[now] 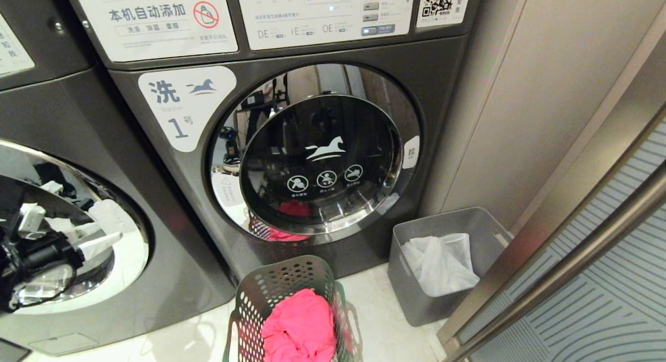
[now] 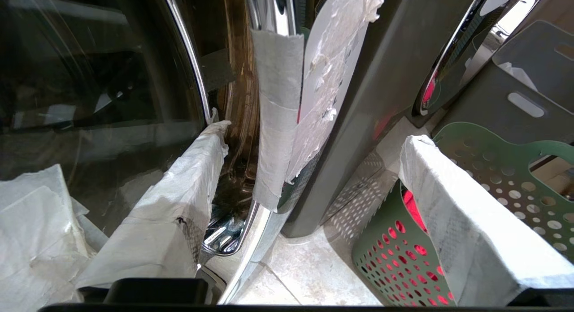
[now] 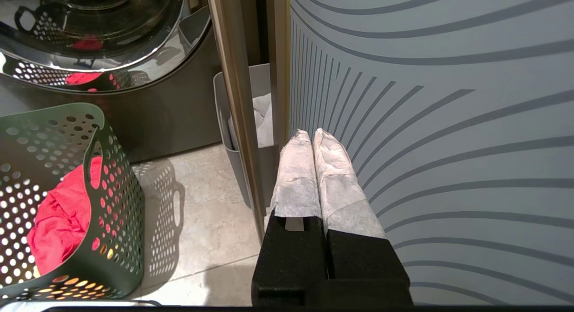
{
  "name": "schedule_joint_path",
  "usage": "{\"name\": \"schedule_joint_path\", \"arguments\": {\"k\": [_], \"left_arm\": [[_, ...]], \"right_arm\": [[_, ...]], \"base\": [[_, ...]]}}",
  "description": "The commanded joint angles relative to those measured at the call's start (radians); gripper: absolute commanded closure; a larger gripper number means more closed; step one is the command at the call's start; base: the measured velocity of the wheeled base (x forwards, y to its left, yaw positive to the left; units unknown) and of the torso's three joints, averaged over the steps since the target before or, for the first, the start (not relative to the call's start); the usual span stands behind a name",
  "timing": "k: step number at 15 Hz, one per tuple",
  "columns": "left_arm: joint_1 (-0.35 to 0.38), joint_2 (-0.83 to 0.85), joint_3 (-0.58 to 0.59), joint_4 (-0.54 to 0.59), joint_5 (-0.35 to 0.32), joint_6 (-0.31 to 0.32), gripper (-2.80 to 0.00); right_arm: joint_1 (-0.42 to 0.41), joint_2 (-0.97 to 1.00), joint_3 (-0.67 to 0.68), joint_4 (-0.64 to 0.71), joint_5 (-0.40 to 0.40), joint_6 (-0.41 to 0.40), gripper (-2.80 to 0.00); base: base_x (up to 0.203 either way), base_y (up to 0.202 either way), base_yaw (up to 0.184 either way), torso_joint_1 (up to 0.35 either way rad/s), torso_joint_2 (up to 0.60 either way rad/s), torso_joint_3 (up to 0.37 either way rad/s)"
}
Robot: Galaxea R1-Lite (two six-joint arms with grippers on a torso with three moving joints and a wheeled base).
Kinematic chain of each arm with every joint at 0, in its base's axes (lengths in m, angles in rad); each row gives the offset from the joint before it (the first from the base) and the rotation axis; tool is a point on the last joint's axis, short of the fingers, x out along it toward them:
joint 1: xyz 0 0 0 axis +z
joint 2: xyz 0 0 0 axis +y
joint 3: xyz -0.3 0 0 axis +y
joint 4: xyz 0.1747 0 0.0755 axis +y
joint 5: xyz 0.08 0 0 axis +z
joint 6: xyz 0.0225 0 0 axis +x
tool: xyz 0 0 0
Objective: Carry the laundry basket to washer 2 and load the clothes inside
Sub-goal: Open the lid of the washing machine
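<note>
- Two front-loading washers stood ahead of me; the washer on the right point(image 1: 291, 143), door shut, carried a label point(image 1: 184, 104) reading "洗" and "1号", and a panel above it read "本机自动添加".
- My left hand point(image 2: 309, 168) hung released, fingers point(image 2: 179, 204) spread wide, one fingertip touching the chrome door rim point(image 2: 197, 79) of the left washer point(image 1: 78, 221).
- My right hand point(image 3: 314, 168) was clenched on nothing, beside the striped sliding panel point(image 3: 426, 123).
- The green laundry basket point(image 1: 270, 294) sat on the floor before washer 1, holding pink clothes point(image 1: 299, 325).
- A grey bin point(image 1: 411, 284) near the wall held white cloth point(image 1: 442, 263).
</note>
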Motion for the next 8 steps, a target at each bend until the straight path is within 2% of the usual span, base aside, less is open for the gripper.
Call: {"name": "schedule_joint_path", "arguments": {"k": [1,8], "left_arm": [[-0.005,0.002,-0.008,-0.009,-0.005,-0.003,-2.80],[0.000,-0.013,0.002,-0.009,-0.040,-0.022,-2.80]], "right_arm": [[0.000,0.001,0.000,0.000,0.000,0.000,0.00],[0.000,0.001,0.000,0.000,0.000,0.000,0.00]], "base": [[0.000,0.000,0.000,0.000,0.00,0.000],[0.000,0.000,0.000,0.000,0.00,0.000]]}}
